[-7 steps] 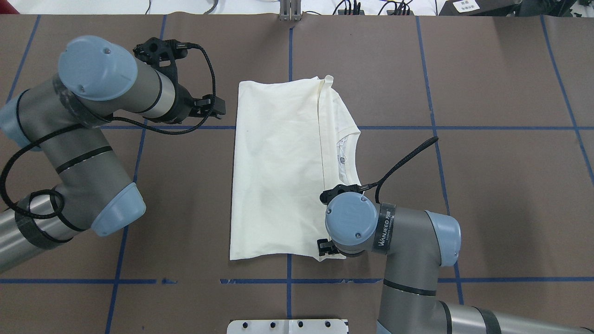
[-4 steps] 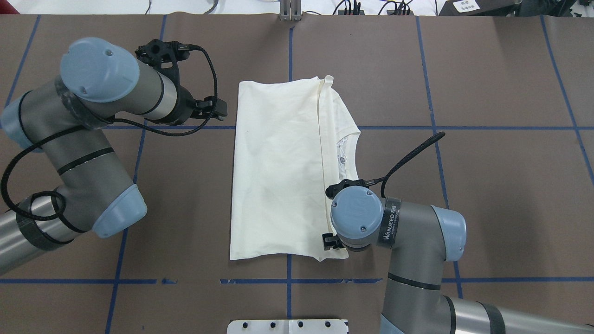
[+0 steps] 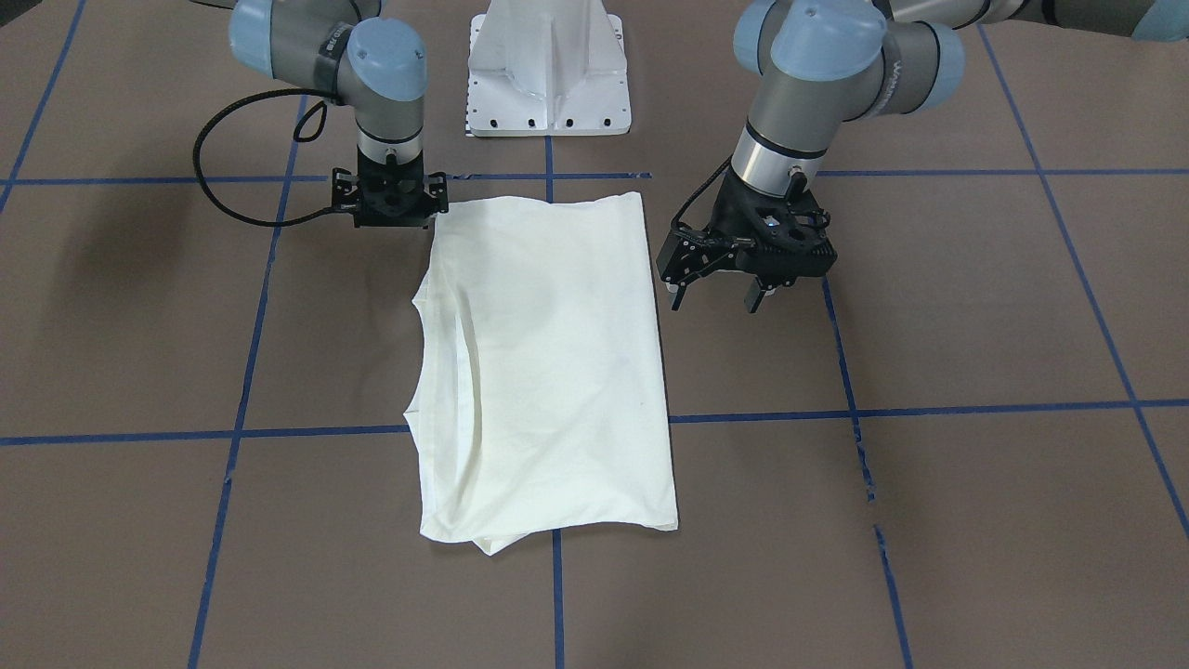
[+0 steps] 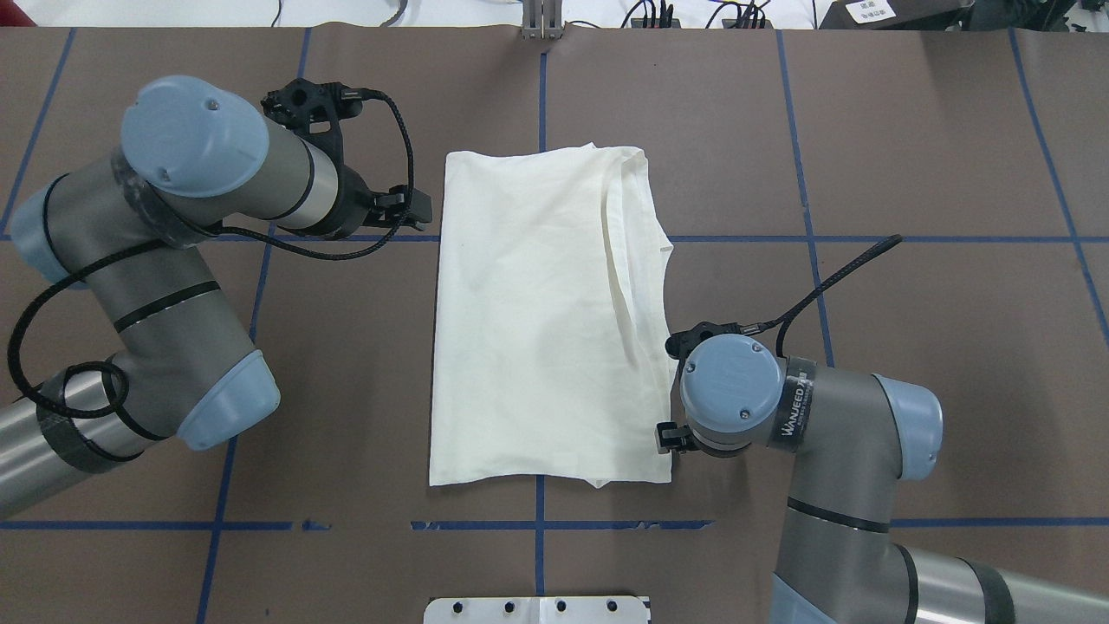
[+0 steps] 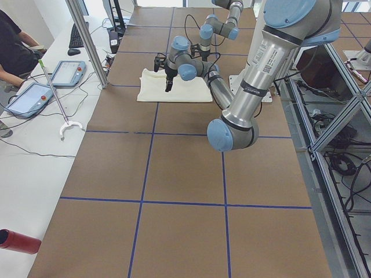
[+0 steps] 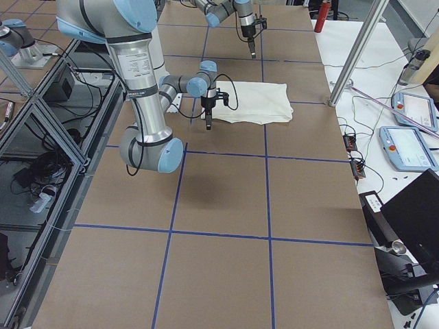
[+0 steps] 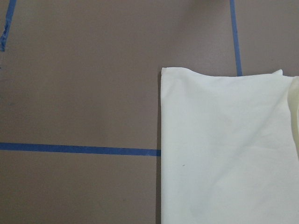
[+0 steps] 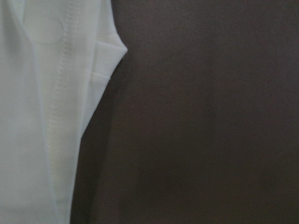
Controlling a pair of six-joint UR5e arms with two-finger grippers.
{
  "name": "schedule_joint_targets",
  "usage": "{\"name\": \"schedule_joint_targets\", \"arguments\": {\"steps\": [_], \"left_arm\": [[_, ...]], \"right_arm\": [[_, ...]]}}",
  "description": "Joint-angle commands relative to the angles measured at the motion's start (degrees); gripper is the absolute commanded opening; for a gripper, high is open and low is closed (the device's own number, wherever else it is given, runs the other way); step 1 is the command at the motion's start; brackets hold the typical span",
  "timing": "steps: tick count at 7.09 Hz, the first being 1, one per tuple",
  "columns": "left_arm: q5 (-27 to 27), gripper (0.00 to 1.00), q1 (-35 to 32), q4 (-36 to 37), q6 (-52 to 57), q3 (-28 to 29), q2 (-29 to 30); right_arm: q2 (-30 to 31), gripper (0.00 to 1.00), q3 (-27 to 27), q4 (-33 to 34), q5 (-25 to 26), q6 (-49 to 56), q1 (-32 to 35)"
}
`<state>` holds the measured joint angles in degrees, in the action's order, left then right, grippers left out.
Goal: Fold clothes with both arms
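Cream shirt (image 4: 528, 321) is lying folded in a rectangle at the middle of the table (image 4: 936, 156). My left gripper (image 3: 714, 305) is hovering beside it, jaws apart; my right gripper (image 3: 391, 216) is sitting at its corner, and I cannot tell its grip. I am judging another fold is coming, with both grippers needing corners.

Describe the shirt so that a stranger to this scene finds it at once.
On the brown table gridded with blue tape, look just ahead of the white pedestal base. The shirt lies flat there, folded into a long rectangle. It is the only cloth, cream and plain, flanked by the black left gripper and right gripper.
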<state>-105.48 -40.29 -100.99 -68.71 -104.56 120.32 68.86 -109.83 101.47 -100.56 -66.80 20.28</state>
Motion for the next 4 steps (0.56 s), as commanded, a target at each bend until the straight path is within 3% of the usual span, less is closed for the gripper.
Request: {"name": "schedule_joint_targets", "arguments": {"steps": [1, 4], "left_arm": [[0.01, 1.0, 0.03, 0.0, 0.07, -0.03, -0.09], [0.01, 1.0, 0.12, -0.17, -0.02, 0.05, 0.09]], "right_arm": [[-1.6, 1.0, -0.73, -0.05, -0.16, 0.09, 2.03], [-8.82, 1.0, 3.4, -0.75, -0.6, 3.17, 6.69]]}}
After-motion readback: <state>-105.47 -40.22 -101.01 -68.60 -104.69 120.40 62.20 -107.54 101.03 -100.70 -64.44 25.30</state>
